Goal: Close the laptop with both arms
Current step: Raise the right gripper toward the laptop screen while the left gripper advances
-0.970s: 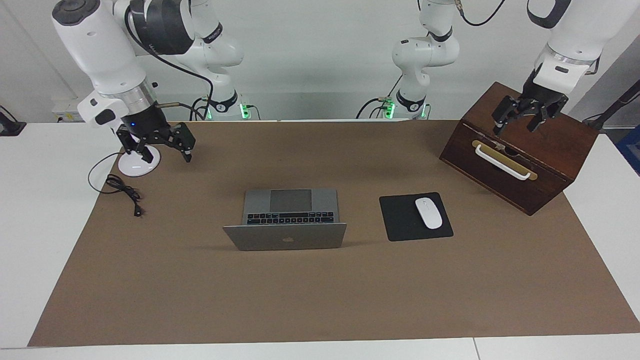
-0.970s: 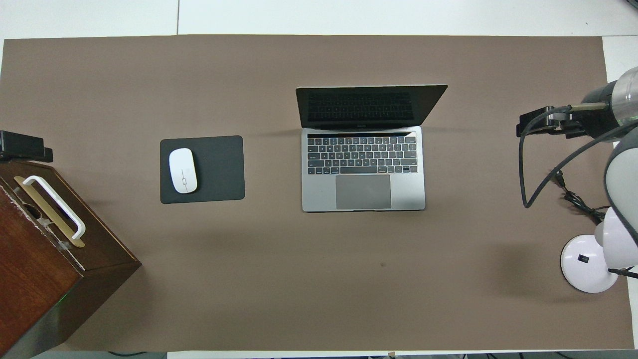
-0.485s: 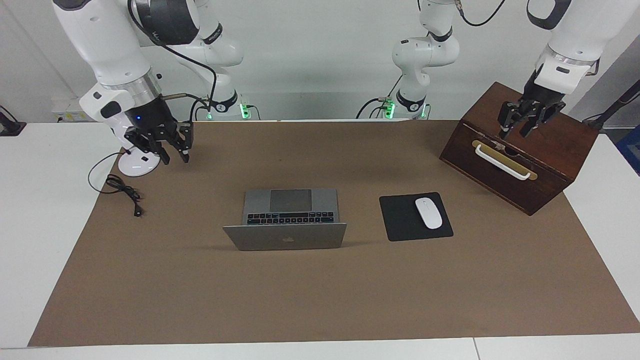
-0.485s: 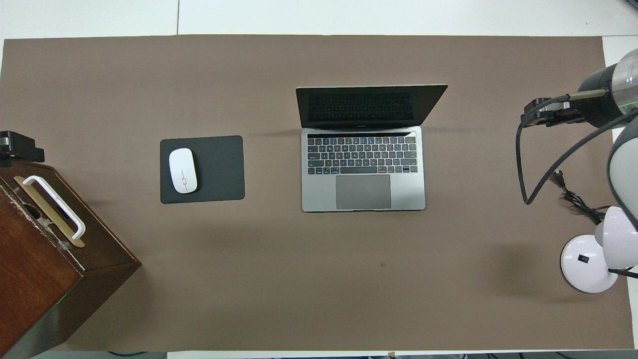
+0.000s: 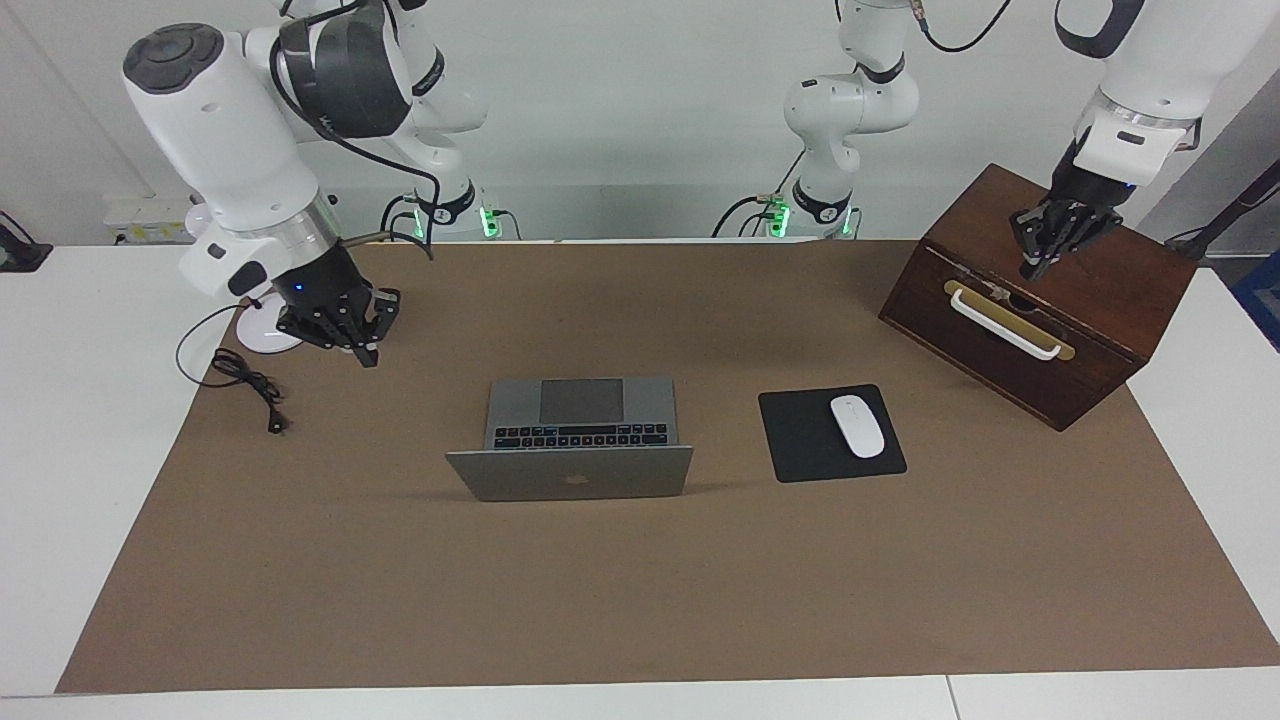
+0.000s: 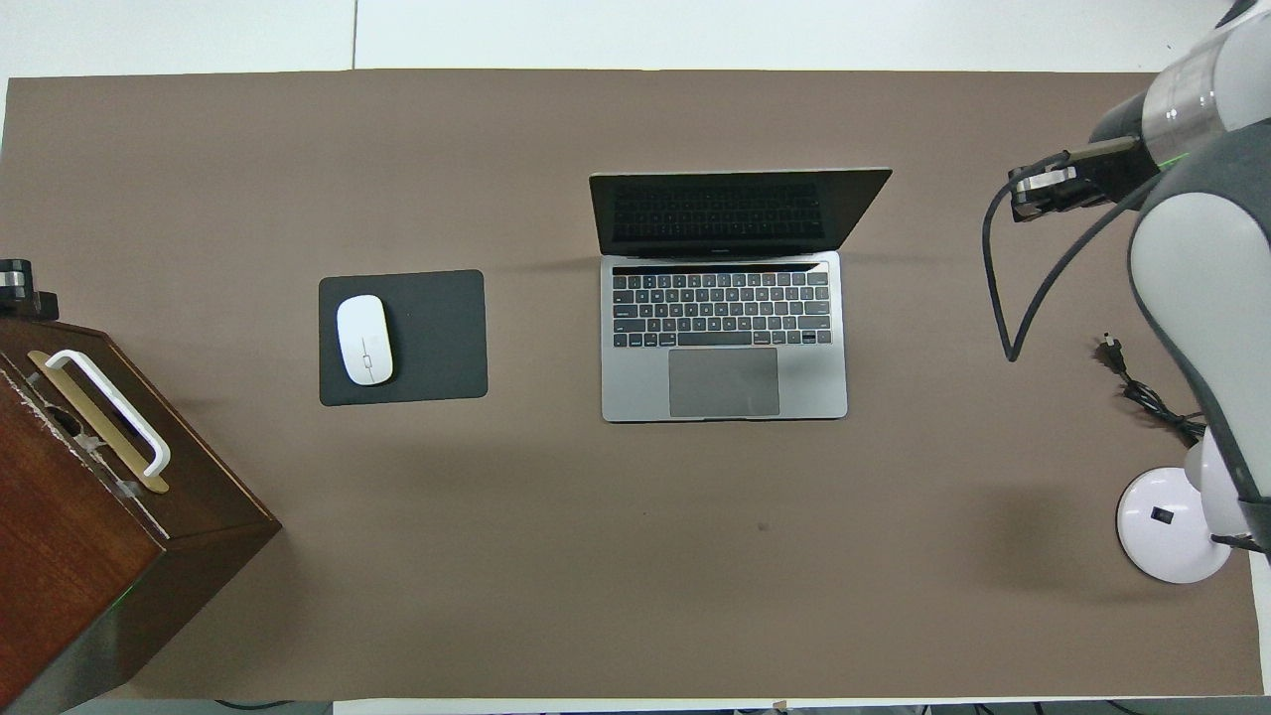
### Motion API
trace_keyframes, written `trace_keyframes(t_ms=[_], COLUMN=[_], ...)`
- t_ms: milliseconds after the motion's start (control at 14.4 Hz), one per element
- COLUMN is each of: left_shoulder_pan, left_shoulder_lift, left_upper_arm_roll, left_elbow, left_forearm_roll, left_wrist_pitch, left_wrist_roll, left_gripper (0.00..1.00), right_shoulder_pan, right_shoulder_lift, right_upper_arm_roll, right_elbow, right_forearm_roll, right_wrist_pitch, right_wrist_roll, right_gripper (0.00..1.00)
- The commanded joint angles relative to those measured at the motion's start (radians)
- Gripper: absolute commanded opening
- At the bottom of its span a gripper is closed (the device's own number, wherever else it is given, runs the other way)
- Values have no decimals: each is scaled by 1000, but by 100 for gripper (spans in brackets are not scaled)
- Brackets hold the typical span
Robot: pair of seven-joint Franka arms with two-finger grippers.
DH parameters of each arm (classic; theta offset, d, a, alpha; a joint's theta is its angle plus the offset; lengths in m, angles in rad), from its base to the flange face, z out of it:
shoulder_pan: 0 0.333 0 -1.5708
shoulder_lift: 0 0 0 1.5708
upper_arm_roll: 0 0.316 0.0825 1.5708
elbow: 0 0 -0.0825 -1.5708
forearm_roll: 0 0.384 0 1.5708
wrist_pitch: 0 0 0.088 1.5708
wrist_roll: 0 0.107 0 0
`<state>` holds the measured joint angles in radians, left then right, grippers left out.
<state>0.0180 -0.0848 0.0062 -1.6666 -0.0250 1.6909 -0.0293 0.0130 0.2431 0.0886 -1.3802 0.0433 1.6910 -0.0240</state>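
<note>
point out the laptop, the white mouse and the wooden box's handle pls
Thin silver-grey metal laptop (image 6: 724, 382): overhead view, on the grey trackpad.
Small white oval mouse (image 5: 857, 426): facing view, middle of its top shell.
White bar handle (image 5: 1003, 324) on the dark wooden box: facing view, midway along the bar.

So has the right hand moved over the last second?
Yes. In the facing view the right hand has come away from the lamp base toward the laptop, and it is now shut, holding nothing.

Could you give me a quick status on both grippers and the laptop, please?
Right gripper shut, over the mat near the lamp. Left gripper shut, over the wooden box. Laptop open, untouched. Nothing in the way.
</note>
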Motion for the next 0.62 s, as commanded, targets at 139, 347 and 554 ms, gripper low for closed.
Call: trace_keyframes(t_ms=[139, 347, 554], left_shoulder_pan=[-42, -99, -168], left_shoulder_lift=[-30, -32, -52], left_upper_arm_roll=[-5, -8, -8], left_elbow=[-50, -54, -117], left_forearm_roll=[2, -7, -18], left_wrist_pitch=[70, 76, 157], left_wrist_roll=[2, 8, 2], left_gripper=[0, 0, 0], right_shoulder_pan=[-4, -2, -1], right_shoulder_lift=[148, 168, 232], right_upper_arm_roll=[20, 33, 36], right_elbow=[193, 194, 251], right_forearm_roll=[-3, -8, -10], right_wrist_pitch=[4, 38, 59], right_wrist_roll=[-19, -19, -19], right_gripper=[0, 0, 0])
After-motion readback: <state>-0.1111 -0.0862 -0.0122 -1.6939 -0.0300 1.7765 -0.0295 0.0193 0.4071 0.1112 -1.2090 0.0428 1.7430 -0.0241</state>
